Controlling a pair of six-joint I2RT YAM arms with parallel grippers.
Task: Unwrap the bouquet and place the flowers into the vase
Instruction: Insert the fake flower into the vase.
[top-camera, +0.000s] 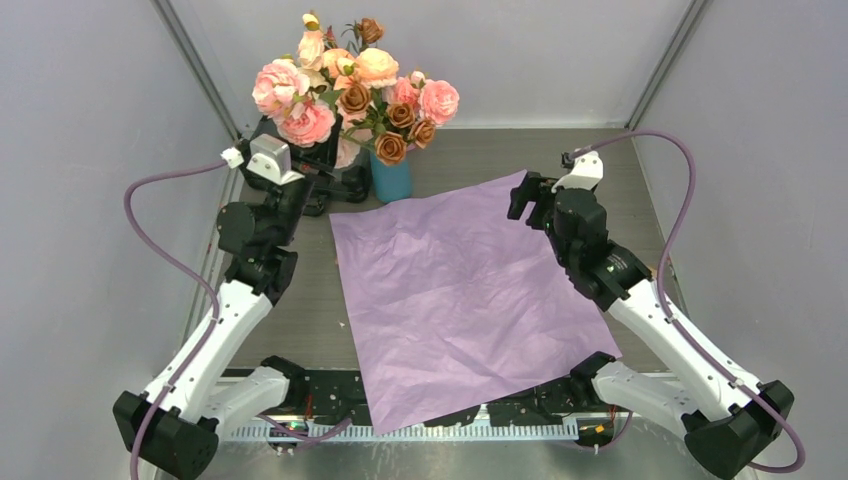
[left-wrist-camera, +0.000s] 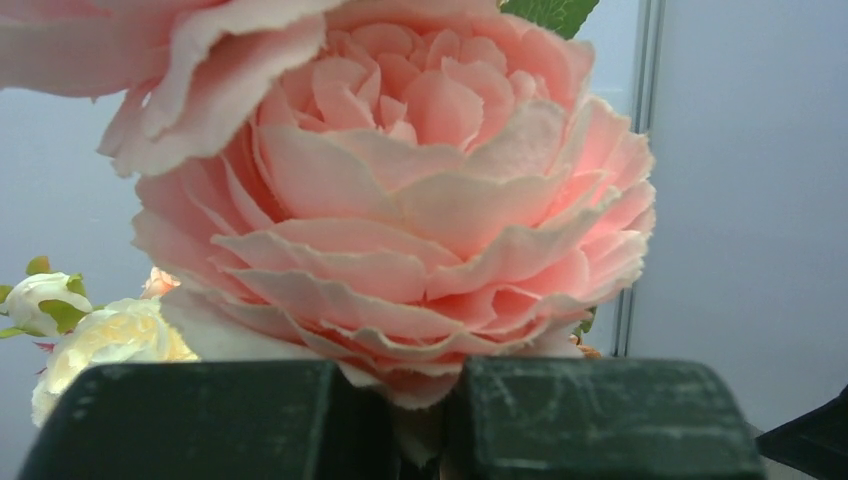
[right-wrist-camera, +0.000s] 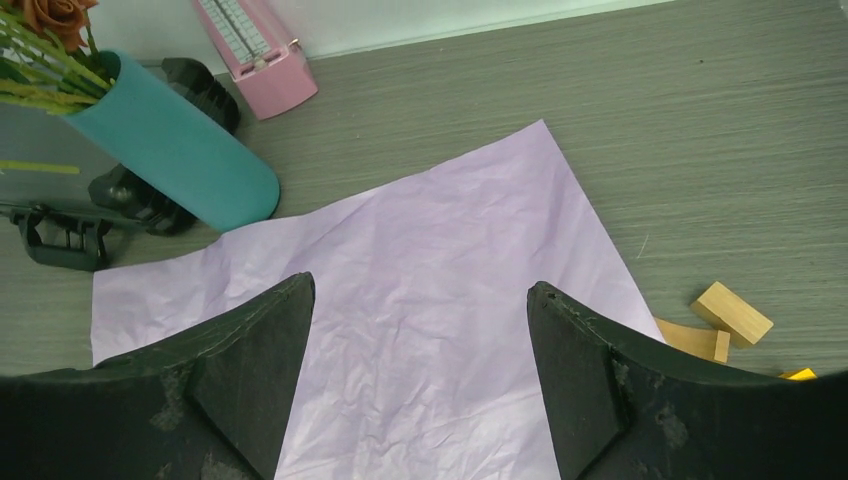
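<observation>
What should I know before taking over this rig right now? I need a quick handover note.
Left gripper: shut just beneath a big pink rose; whether it pinches the stem is unclear.
Right gripper: open, empty, above the wrapping paper.
The wrapping paper lies spread flat on the table; the flowers stand in the vase.
Done: unwrapping, flowers in the vase.
Left: probably only opening the left gripper and backing both arms away.

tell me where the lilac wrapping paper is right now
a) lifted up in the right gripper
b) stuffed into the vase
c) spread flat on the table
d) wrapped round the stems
C: the lilac paper lies opened out flat on the table between the arms, and the right gripper is open over it with nothing in its jaws.
</observation>
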